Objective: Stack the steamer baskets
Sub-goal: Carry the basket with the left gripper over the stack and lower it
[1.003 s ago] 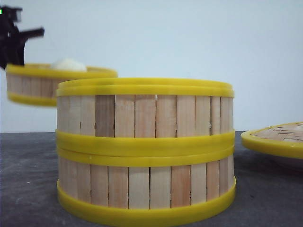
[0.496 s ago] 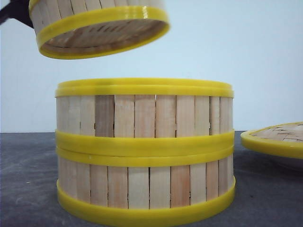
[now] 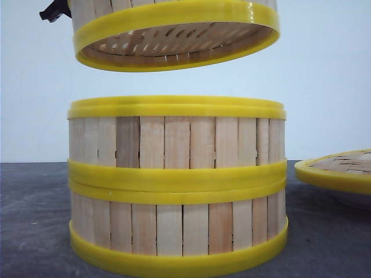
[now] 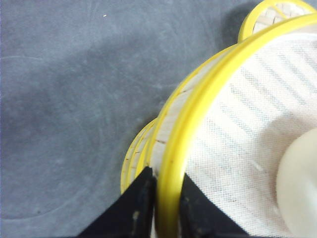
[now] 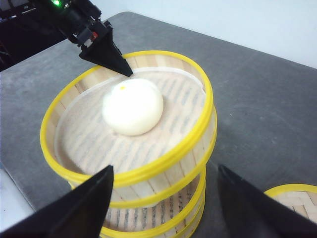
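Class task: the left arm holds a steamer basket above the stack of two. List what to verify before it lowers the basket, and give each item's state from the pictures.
1. Left pincer clamped on the raised basket wall: ok.
2. Raised basket clear above the stack: ok.
3. Raised basket centred over the stack: ok.
4. Raised basket level: not ok, slightly tilted.
5. Bun resting inside the basket: ok.
6. Right pincer open, away from the baskets: ok.

Top steamer basket [image 5: 148, 163] with white bun [image 5: 132, 106], left gripper [image 5: 116, 59] fingers pinching its rim.
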### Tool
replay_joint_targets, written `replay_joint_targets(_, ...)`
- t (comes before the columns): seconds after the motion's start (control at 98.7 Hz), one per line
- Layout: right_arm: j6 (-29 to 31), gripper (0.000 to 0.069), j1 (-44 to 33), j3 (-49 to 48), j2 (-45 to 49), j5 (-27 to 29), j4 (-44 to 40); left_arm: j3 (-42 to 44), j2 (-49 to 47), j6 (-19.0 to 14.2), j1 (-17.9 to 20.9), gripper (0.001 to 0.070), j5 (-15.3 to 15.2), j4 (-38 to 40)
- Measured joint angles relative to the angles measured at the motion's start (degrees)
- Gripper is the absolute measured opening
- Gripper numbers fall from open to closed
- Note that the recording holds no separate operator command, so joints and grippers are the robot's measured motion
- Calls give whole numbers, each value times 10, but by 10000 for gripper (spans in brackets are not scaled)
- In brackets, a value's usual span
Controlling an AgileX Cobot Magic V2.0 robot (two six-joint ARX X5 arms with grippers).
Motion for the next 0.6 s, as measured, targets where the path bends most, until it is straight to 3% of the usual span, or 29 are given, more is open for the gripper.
replay_joint_targets(0.122,0,402,0,0,-4,0,0,0,0,3,-10,35,-26,-20)
replay_joint_targets(0.496,0,402,0,0,-7,0,0,0,0,7,-12,35,-26,-38)
replay_joint_targets(0.598,0,402,0,0,-7,0,0,0,2,7,-12,35,-14,-40)
